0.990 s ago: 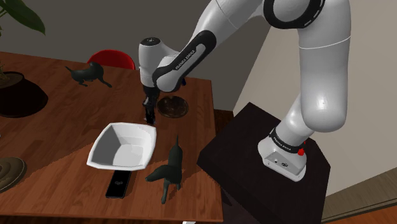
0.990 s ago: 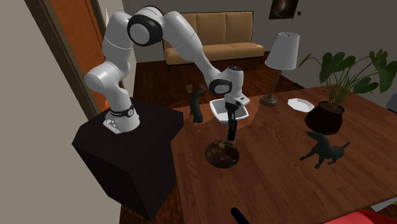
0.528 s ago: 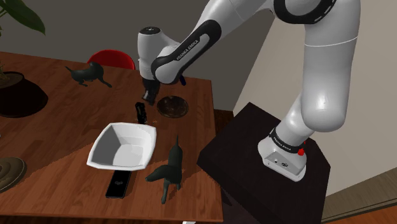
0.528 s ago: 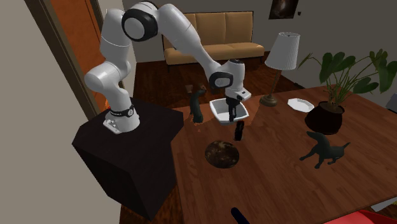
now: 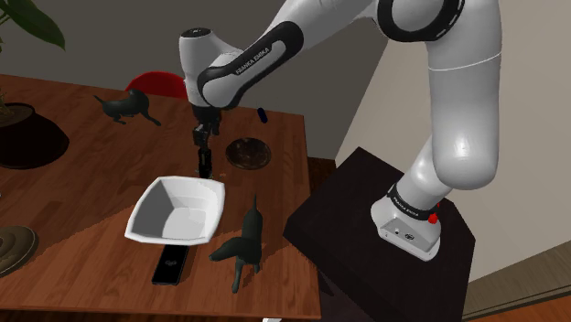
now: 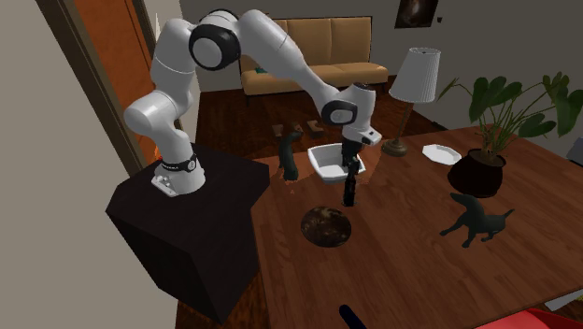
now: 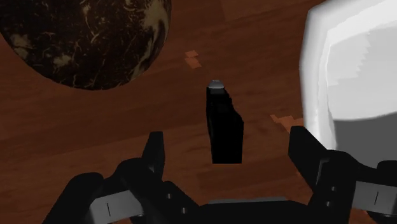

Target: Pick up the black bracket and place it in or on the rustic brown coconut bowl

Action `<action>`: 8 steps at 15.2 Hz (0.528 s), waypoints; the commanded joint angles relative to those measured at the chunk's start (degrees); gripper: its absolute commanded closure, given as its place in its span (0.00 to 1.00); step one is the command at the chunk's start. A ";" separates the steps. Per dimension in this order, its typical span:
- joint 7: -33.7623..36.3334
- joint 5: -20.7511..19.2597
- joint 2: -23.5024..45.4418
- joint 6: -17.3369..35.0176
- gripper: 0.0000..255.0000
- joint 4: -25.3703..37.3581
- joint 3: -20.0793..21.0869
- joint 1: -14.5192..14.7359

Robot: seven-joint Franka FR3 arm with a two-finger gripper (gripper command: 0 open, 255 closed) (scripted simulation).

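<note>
My gripper is black with light grey metal parts, and the bracket is all black, save a small grey gleam at its tip. The coconut bowl is dark brown, mottled with pale tan flecks. The table is reddish-brown with wood grain. The square bowl is white, shaded grey inside. My arm is white with dark joints. The dog figurine is very dark grey.

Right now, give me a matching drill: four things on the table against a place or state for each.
1. bracket
2. brown bowl
3. white bowl
4. phone

A. lying flat beside the white bowl
B. standing upright under the open tool
C. round, dark, speckled
D. square, empty

Pairs: 1-B, 2-C, 3-D, 4-A
</note>
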 commanded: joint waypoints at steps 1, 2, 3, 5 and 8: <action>-5.25 -0.50 7.07 -9.39 0.00 12.13 0.57 0.89; -7.84 -0.91 11.28 -14.32 0.00 19.23 0.71 1.78; -10.48 -1.35 15.97 -19.60 0.00 27.22 0.76 2.96; -11.94 -1.61 19.03 -22.08 0.00 31.73 0.62 3.76; -11.78 -1.82 19.76 -20.27 0.00 30.63 0.44 3.69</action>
